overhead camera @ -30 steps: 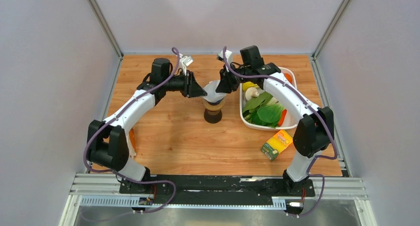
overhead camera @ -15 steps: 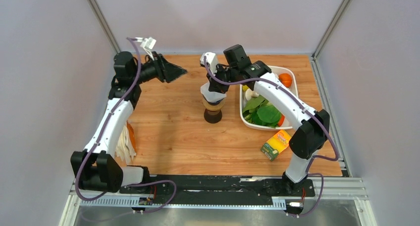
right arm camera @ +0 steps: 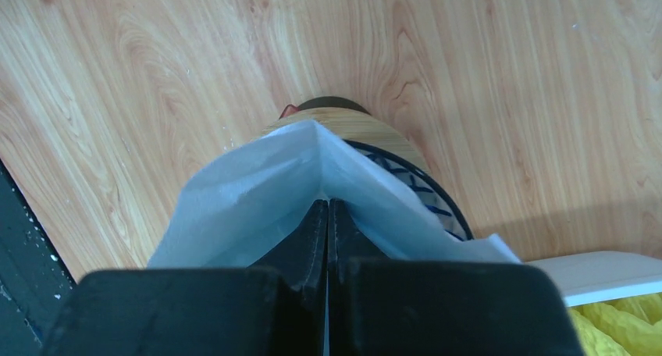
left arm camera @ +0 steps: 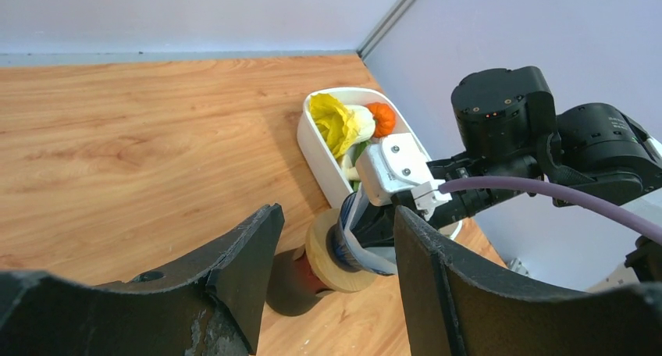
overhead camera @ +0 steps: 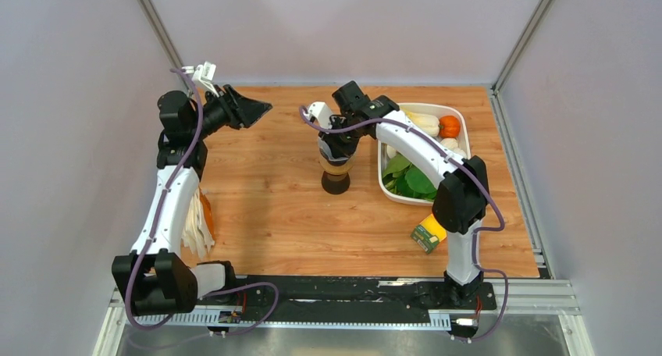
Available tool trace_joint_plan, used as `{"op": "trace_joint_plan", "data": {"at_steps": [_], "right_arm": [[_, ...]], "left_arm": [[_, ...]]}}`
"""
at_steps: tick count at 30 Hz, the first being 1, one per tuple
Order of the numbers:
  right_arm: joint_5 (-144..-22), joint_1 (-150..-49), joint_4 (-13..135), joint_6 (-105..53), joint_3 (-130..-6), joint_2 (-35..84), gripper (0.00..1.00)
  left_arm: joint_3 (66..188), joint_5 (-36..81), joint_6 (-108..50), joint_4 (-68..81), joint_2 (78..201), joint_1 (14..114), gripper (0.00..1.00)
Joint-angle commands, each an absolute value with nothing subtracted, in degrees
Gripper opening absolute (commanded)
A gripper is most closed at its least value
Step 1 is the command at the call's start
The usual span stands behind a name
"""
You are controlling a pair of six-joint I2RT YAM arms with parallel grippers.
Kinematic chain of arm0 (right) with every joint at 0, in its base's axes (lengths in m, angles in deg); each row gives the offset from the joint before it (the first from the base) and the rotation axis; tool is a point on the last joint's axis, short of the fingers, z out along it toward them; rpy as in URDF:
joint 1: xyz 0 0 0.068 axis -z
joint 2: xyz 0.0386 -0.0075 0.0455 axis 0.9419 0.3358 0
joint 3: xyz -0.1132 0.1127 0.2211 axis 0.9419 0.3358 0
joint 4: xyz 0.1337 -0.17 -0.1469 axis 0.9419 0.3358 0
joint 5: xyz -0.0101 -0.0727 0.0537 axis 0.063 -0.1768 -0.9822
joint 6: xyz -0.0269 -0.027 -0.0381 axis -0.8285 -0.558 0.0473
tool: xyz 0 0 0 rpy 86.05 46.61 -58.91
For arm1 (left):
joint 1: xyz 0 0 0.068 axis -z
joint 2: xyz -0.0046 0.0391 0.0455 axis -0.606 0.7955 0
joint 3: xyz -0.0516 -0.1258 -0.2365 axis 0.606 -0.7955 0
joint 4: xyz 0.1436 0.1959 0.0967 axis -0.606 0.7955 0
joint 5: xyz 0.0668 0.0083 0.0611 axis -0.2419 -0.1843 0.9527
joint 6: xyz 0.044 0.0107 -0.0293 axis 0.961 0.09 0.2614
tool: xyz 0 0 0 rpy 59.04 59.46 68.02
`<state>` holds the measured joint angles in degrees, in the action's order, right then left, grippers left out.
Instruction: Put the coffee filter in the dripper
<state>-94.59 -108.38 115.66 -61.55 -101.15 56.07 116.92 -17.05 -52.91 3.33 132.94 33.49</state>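
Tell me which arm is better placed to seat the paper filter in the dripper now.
Right: the right hand is shut, with its tips inside the filter at the mouth of the dripper. The left hand is open and empty, away to the side.

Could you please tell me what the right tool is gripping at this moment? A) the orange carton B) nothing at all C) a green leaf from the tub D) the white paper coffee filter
B: in the right wrist view the right tool is shut and empty, its tips inside the white coffee filter, over the dripper.
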Motion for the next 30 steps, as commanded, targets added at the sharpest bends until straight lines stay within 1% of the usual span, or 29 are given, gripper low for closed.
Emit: {"op": "trace_joint_plan", "data": {"at_steps": [1, 18, 27, 30], "right_arm": [[-92.79, -109.17, 117.64, -63.27, -101.3, 56.2, 0.0], [-92.83, -109.73, 117.68, -63.25, -102.32, 60.97, 0.0], [-93.11, -110.99, 118.7, -63.07, -106.13, 59.36, 0.0], [-92.87, -111.16, 118.75, -62.94, -106.47, 58.53, 0.0]], "left_arm": [[115.47, -15.96, -53.18, 2.25, 129.97, 33.02, 0.64], [113.96, -15.38, -51.83, 4.13, 128.89, 32.95, 0.64], [113.53, -15.51, -51.75, 3.83, 129.16, 32.91, 0.64], [113.01, -15.82, -52.03, 3.47, 129.51, 32.96, 0.62]]}}
